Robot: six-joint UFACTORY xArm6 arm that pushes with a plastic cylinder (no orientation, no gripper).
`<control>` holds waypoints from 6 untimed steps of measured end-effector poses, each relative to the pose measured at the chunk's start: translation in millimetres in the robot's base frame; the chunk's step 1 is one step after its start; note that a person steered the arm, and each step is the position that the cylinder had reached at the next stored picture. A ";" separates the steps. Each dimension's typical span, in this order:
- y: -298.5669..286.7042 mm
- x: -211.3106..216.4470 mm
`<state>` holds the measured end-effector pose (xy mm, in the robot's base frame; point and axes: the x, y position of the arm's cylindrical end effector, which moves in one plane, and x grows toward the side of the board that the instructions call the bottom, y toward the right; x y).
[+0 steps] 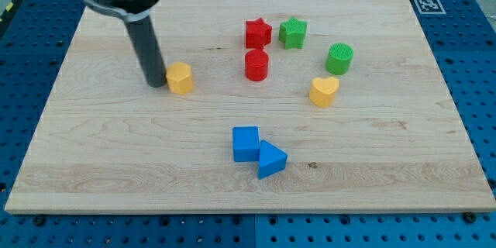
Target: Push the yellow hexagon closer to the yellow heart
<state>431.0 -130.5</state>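
Note:
The yellow hexagon (180,77) lies left of the board's middle. The yellow heart (324,91) lies well to its right, towards the view's right. My tip (157,84) stands on the board right at the hexagon's left side, touching it or nearly so. The dark rod rises from there to the arm's body at the view's top left.
A red cylinder (256,65) lies between hexagon and heart, slightly higher. A red star (258,32), a green star (293,32) and a green cylinder (339,59) lie above the heart. A blue cube (246,143) and a blue triangle (270,159) sit lower middle. The wooden board (93,163) ends at blue pegboard.

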 end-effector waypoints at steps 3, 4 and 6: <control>139.7 0.4; 174.5 5.2; 176.3 35.1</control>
<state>466.1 45.8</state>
